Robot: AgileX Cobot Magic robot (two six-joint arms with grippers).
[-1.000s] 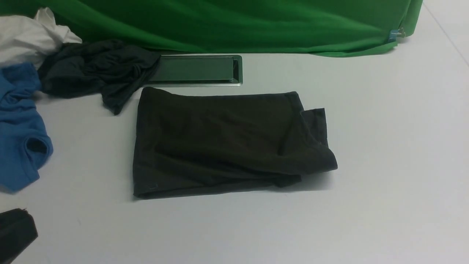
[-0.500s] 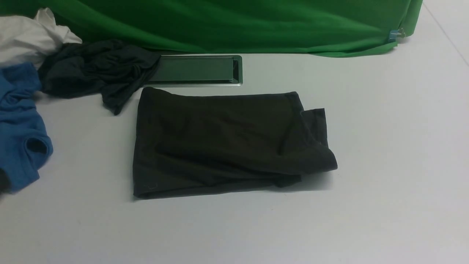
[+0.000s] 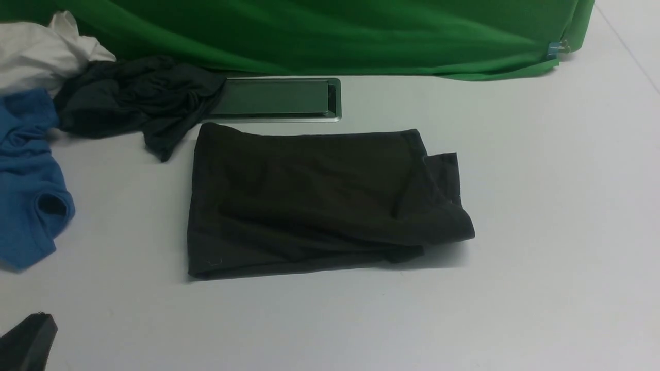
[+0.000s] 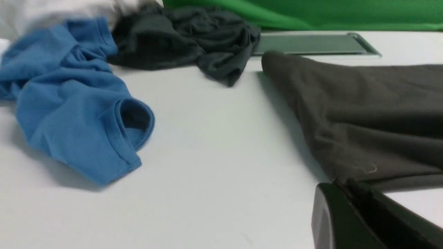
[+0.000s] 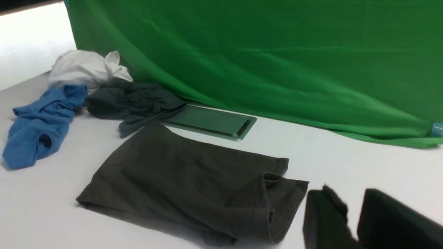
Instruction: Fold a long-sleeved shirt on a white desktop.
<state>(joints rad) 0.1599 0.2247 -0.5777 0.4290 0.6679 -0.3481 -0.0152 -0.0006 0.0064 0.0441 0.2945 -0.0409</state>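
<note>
The long-sleeved shirt lies folded into a dark rectangle in the middle of the white desktop, with a sleeve cuff sticking out at its right end. My left gripper shows only as a dark tip at the bottom left corner, apart from the shirt. In the left wrist view this gripper is shut and empty, near the shirt's front left corner. My right gripper is open with bare table between its fingers, held high above the table. It is out of the front view.
A grey metal hatch is set into the table behind the shirt. At the left lie a blue T-shirt, a crumpled blackish garment and a white cloth. A green cloth hangs along the back.
The left gripper's tip left the bottom left corner of the front view and has come back lower down. The shirt has not moved.
</note>
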